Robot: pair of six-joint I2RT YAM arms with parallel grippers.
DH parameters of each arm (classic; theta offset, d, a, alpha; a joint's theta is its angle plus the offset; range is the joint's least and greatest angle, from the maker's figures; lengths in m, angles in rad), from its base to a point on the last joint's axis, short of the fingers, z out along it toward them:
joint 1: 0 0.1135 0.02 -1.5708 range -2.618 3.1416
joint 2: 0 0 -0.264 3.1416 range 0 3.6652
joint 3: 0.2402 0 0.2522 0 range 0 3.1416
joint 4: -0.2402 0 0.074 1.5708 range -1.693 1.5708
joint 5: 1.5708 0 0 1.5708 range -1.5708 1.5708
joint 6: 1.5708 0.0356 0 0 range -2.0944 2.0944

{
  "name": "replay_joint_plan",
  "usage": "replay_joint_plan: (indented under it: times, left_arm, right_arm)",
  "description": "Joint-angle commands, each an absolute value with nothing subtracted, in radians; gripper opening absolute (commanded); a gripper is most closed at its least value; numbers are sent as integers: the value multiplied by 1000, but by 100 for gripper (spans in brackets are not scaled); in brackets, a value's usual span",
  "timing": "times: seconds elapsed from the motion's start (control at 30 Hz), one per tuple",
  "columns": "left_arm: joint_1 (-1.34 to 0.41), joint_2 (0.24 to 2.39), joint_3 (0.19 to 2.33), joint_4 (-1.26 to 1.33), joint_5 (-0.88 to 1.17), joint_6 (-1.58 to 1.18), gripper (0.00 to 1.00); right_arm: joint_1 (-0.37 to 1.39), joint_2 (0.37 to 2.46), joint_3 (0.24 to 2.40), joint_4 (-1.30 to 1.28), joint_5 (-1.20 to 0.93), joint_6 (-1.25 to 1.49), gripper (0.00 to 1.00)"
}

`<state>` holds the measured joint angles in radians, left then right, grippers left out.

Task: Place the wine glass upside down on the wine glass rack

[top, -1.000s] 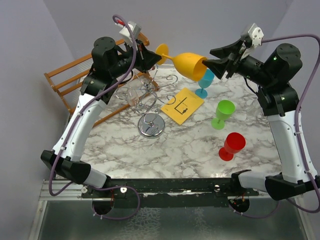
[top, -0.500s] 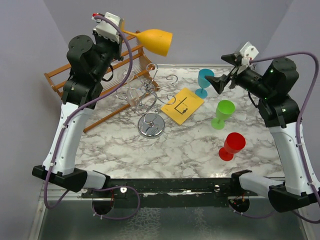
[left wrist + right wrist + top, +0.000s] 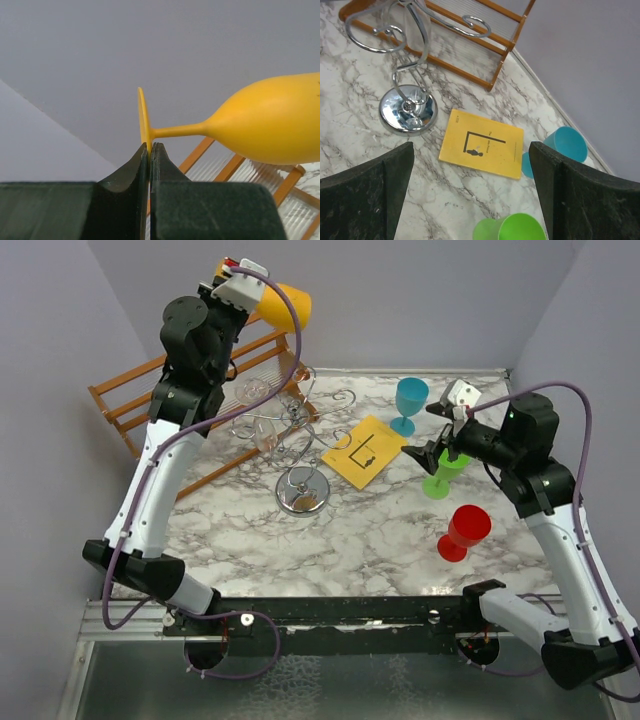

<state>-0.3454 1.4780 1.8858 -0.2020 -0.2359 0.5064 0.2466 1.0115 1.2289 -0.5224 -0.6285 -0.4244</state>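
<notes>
Your left pincer (image 3: 238,285) is squeezed shut on the edge of the round foot of the yellow wine glass (image 3: 283,306). Your right pincer (image 3: 425,452) is wide open and holds nothing.

Now from big to small. The marble table (image 3: 380,540) lies under everything. The wooden shelf rack (image 3: 130,390) stands behind and left of the wine glass rack (image 3: 300,445). That shiny wire rack stands on its round base, with curly arms spreading out. A clear glass (image 3: 266,434) looks to sit among the arms on its left side. The yellow wine glass is up in the air, above and behind the wine glass rack and a bit to its left. It is not touching the rack.

What matters most is that the glass lies on its side. Its stem runs flat, straight out from your left pincer, with the bowl at the far end. I think you must tip the bowl down, then lower the stem into a free curl. Your left arm is the near one. Your right pincer is well off to the right of the rack.
</notes>
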Motion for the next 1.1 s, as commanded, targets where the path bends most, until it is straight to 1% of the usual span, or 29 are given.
replay_joint_plan:
  times: [0.0,0.27,0.4,0.63,1.07]
  left_arm:
    - [-363,1528,1912,-111,-310,627,0]
    - [-418,1616,1931,-141,-345,839,0]
    - [-452,1620,1896,-148,-334,936,0]
    - [-485,1610,1878,-259,-298,1055,0]
    - [-509,1534,1765,-354,-187,1125,0]
  right_arm:
    - [242,975,1234,-514,-718,-422,97]
    - [239,958,1233,-531,-732,-429,97]
    - [236,956,1222,-528,-728,-436,97]
    - [235,950,1223,-528,-722,-438,97]
    - [232,945,1217,-525,-718,-437,98]
